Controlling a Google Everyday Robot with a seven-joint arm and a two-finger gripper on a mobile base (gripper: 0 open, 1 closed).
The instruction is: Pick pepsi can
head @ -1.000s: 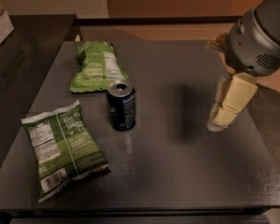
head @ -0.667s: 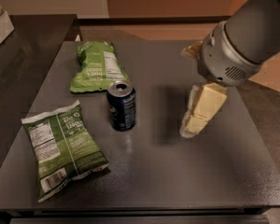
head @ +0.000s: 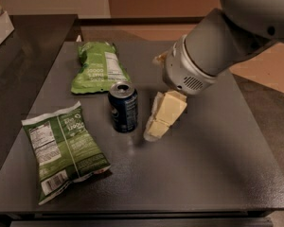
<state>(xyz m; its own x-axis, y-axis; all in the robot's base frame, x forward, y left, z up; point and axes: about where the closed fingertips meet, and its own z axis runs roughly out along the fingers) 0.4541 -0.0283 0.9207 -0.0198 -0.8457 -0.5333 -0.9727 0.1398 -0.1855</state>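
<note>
The pepsi can [head: 123, 108] stands upright near the middle of the dark table [head: 208, 160], navy blue with a silver top. My gripper [head: 155, 129], with pale yellow fingers, hangs from the grey arm just right of the can, its tips well above the tabletop and a small gap away from the can. It holds nothing.
One green bag [head: 98, 66] lies behind the can at the back left. Another green bag [head: 62, 148] lies at the front left. A second dark surface [head: 19, 46] adjoins on the left. The table's front edge is near the bottom of the view.
My arm and gripper have moved left across the table, from the right side to just beside the can. The can and bags have not moved.
</note>
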